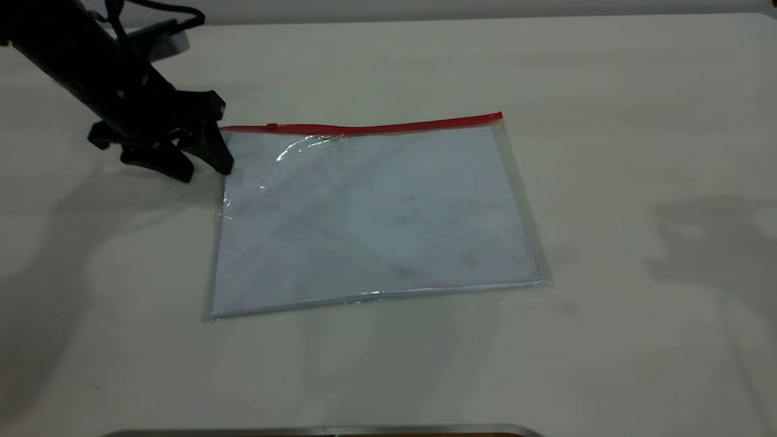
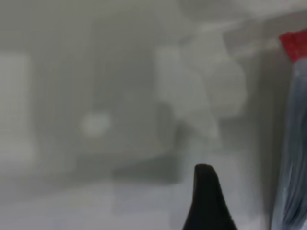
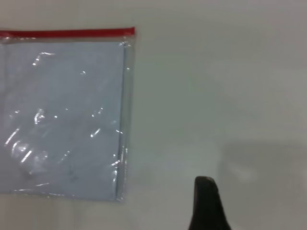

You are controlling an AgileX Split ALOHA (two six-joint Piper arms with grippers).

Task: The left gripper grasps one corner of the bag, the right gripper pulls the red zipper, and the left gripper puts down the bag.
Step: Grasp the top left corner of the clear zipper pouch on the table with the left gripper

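The bag (image 1: pixel 376 212) lies flat on the table, a clear pouch with pale blue sheets inside. The red zipper (image 1: pixel 364 128) runs along its far edge, with the small slider tab (image 1: pixel 272 126) near the left end. My left gripper (image 1: pixel 204 173) stands open at the left red corner of the bag (image 1: pixel 226 129), one finger beside the bag's left edge and nothing between the fingers. In the left wrist view one finger (image 2: pixel 206 201) shows beside the bag (image 2: pixel 292 143) and the red strip's end (image 2: pixel 293 44). Only a black tip of my right gripper (image 3: pixel 207 206) shows, away from the bag (image 3: pixel 62 110).
The pale table (image 1: pixel 607 91) stretches wide to the right of the bag, where the right arm's shadow (image 1: pixel 716 243) falls. A metal edge (image 1: pixel 322 431) runs along the near side of the table. The left arm (image 1: pixel 73 54) reaches in from the far left.
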